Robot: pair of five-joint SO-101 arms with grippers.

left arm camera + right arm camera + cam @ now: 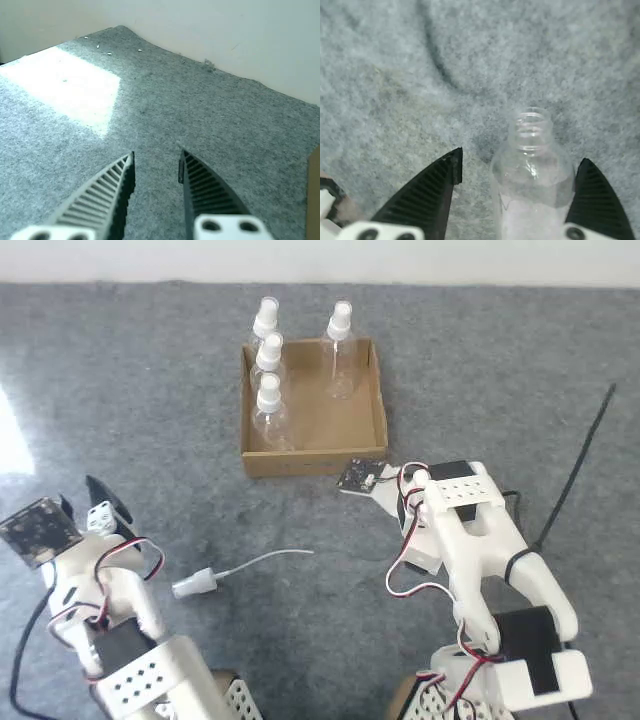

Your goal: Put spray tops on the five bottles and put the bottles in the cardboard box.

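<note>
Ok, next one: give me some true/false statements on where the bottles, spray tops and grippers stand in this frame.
1. The cardboard box is empty. False: bottles with spray tops stand in it.
2. One spray top lies loose on the mat. True.
3. The bottle inside the right gripper is already capped. False: its neck is open, with no top on it.
4. The left gripper grips the loose spray top. False: it is open over bare mat.
5. The right gripper is open around the bottle. True.
</note>
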